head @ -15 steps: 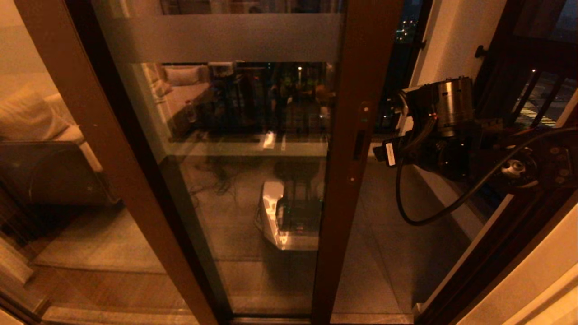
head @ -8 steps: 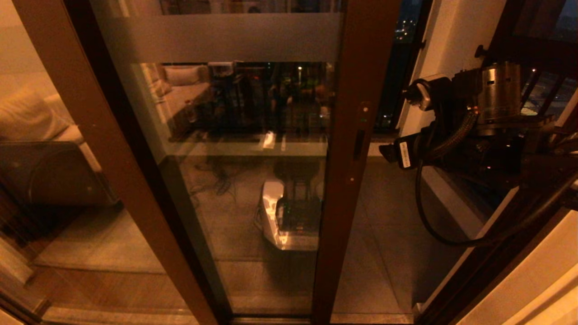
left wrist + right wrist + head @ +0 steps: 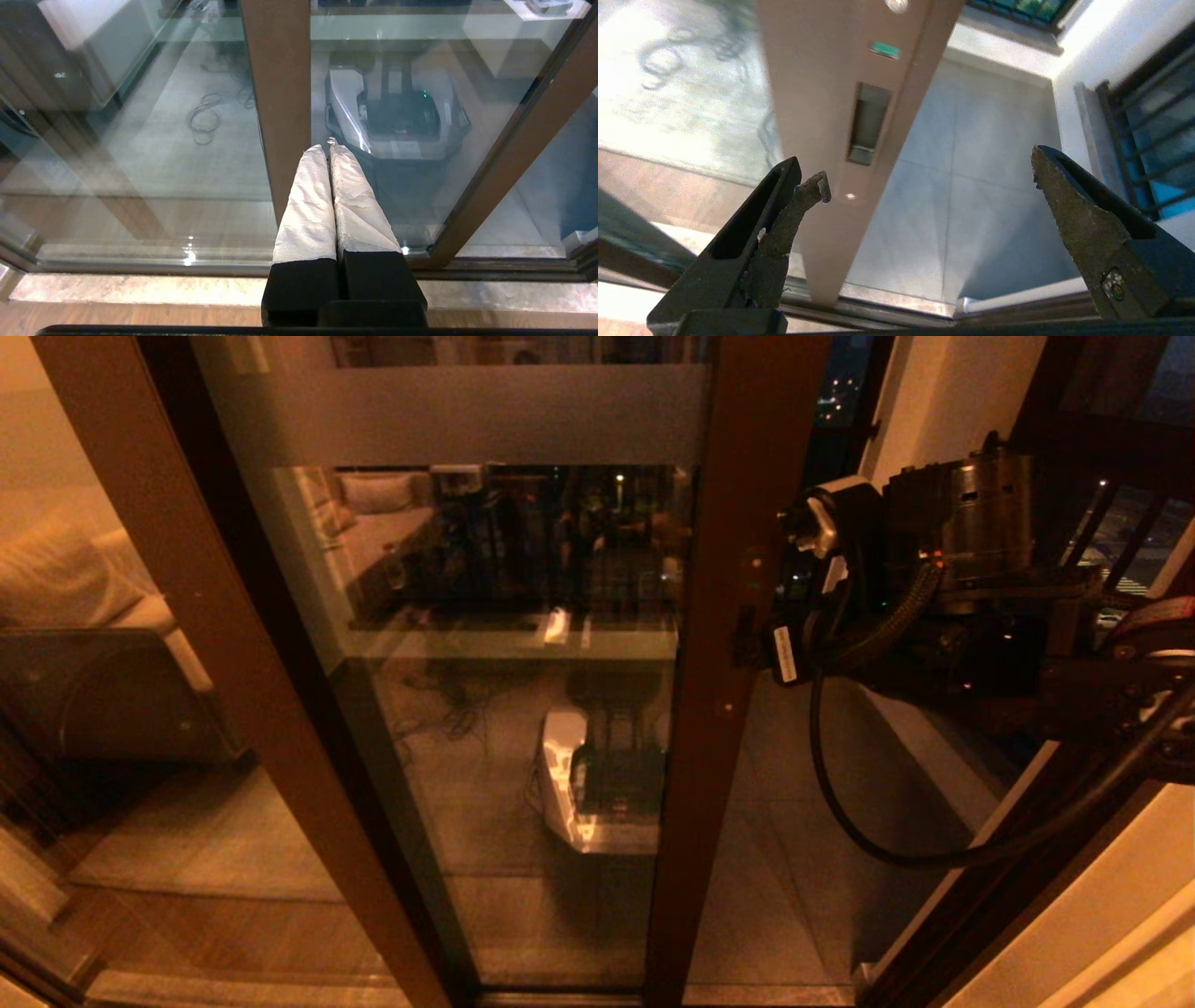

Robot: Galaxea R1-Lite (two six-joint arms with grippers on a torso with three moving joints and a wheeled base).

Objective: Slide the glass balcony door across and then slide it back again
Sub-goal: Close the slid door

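Note:
The glass balcony door [image 3: 523, 728] has a dark reddish-brown stile [image 3: 747, 476] and a frosted band [image 3: 467, 415] near its top. It stands partly slid aside, with an open gap to its right. A narrow recessed handle slot [image 3: 744, 616] [image 3: 869, 122] sits in the stile. My right gripper [image 3: 758, 649] [image 3: 927, 172] is open at the stile just below the slot. One of its fingers [image 3: 810, 191] is in front of the stile face and the other finger [image 3: 1069, 205] is out over the gap. My left gripper [image 3: 327, 148] is shut on nothing, low before the glass; the head view does not show it.
A fixed glass panel with a wide brown post [image 3: 187, 579] stands to the left. Right of the gap are a white wall [image 3: 934, 420] and black-barred balcony windows [image 3: 1125, 532]. The tiled balcony floor [image 3: 794, 859] shows through the gap, above the floor track [image 3: 887, 310]. My own base is reflected in the glass [image 3: 597, 793].
My right arm swung out to the right, then came back left, so the gripper now sits against the stile by the handle slot. The door has not visibly moved.

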